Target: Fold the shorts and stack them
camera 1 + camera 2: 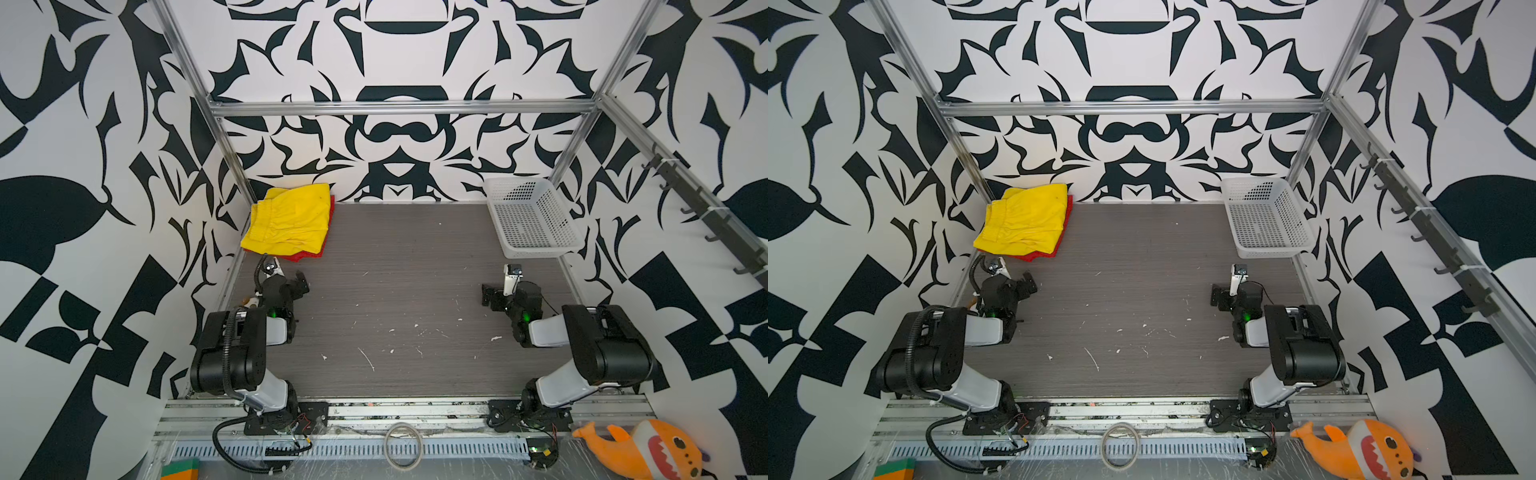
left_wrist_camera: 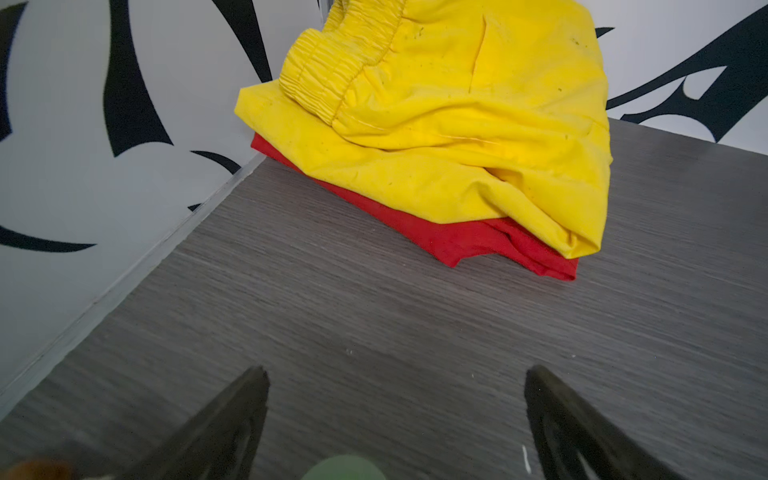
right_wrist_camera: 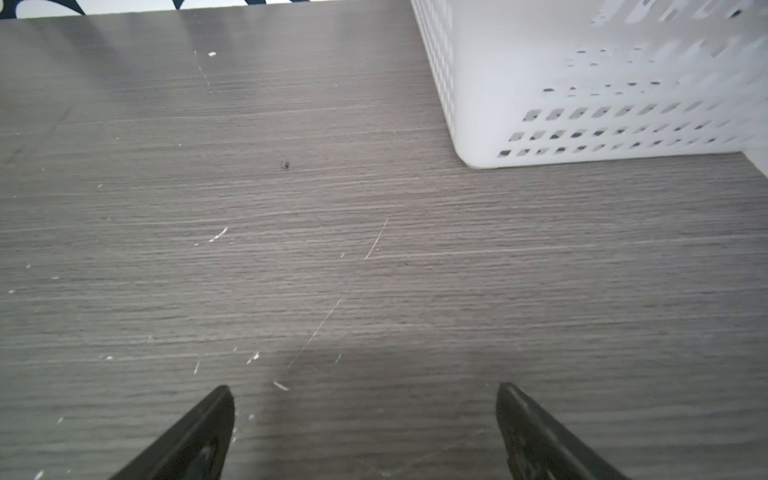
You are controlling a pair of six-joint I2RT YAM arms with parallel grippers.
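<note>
Two pairs of shorts, folded and stacked

Left wrist view: yellow shorts [image 2: 457,124] lie on top of red shorts [image 2: 478,245]. The red shows only as a strip along the stack's nearer edge and at one corner. The yellow pair's gathered waistband is turned toward the side wall [image 2: 62,124]. The stack rests on the grey table [image 2: 374,316], close against that wall. The left gripper [image 2: 397,370] has its jaws spread wide with nothing between them, over the tabletop and apart from the stack.

Right wrist view: the right gripper [image 3: 363,388] is likewise spread wide and holds nothing, over scratched tabletop. The white perforated basket [image 3: 478,124] stands ahead of it, not touched.

Both top views: the stack sits in the far left corner of the table, yellow shorts [image 1: 289,220] covering nearly all of red shorts [image 1: 307,255], with a thin red margin at the near and right edges. The basket [image 1: 540,248] is in the far right corner. The left gripper is near the stack's near edge and the right gripper near the basket's near wall, each apart from it. An orange plush shark [image 1: 648,453] lies off the table, at the near right
</note>
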